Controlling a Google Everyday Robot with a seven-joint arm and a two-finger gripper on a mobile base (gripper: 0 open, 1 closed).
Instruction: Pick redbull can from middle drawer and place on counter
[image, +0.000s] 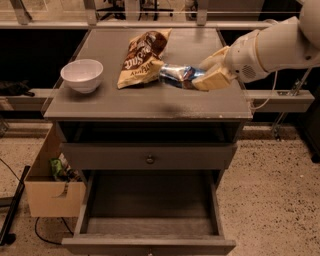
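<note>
White bowl (81, 75) is sitting at the left of the counter (105, 106), with the crinkled snack bag (142, 57) lying toward the middle. Just right of the bag we are holding the redbull can (175, 75) on its side over the counter, our gripper (206, 76) clamping its right end. We are judging it light, rigid yet dentable and slick, so squeezing across the round body is suiting it best. Below, the middle drawer (150, 205) is standing open.

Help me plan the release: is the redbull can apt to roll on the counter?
The claw, over the counter's right side, holds the redbull can sideways, so its round body could roll. Its shiny skin looks slippery. The snack bag beside it might stop it.
</note>
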